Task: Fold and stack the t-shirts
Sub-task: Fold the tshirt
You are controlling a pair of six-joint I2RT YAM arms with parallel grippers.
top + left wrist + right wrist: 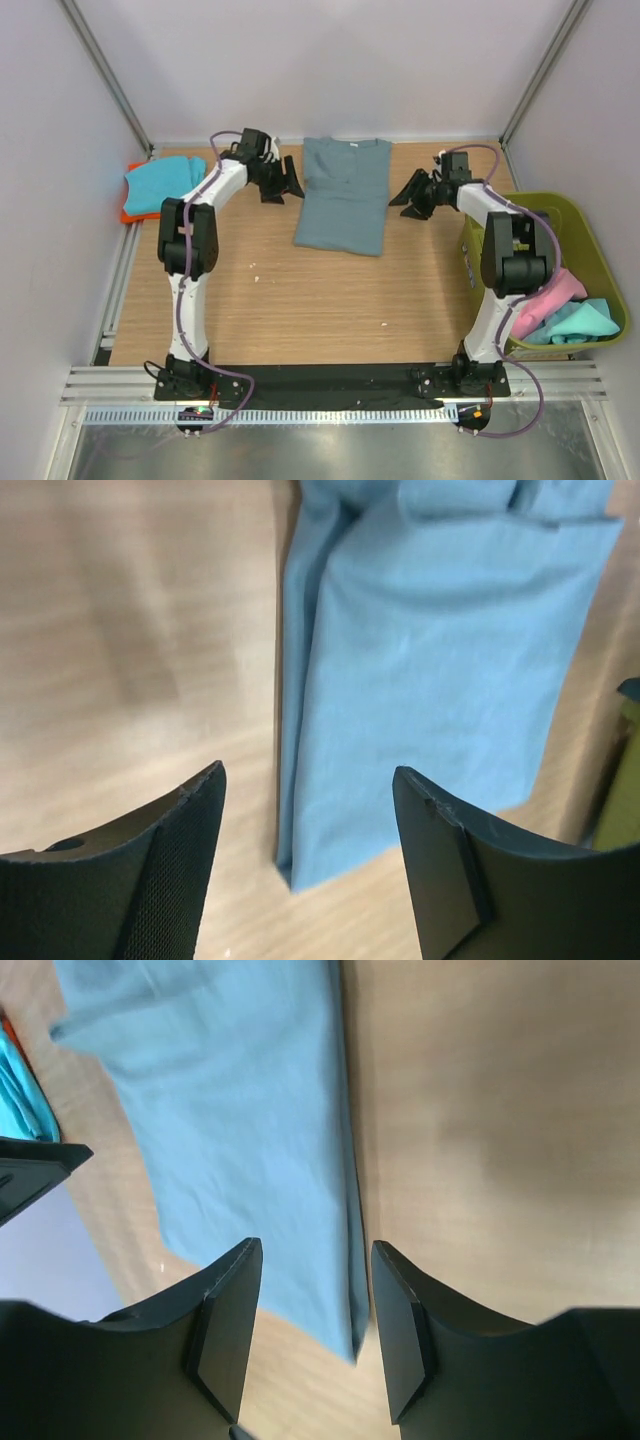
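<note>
Wooden counter [300, 300] carries everything. At its far middle lies the slate blue-grey t-shirt [342, 195], flat, its sides folded in to a narrow oblong, collar toward the back wall. An olive-green basket [560, 205] sits at the right edge, holding a pink t-shirt [555, 295] and a crumpled turquoise shirt [580, 322]. In the far left corner a folded turquoise t-shirt [160, 183] rests on an orange t-shirt [128, 212]. The left tool [285, 185] hovers just beside the slate shirt's left edge and the right tool [408, 195] just beside its right edge. Both stand open, fingers apart, gripping nothing.
</note>
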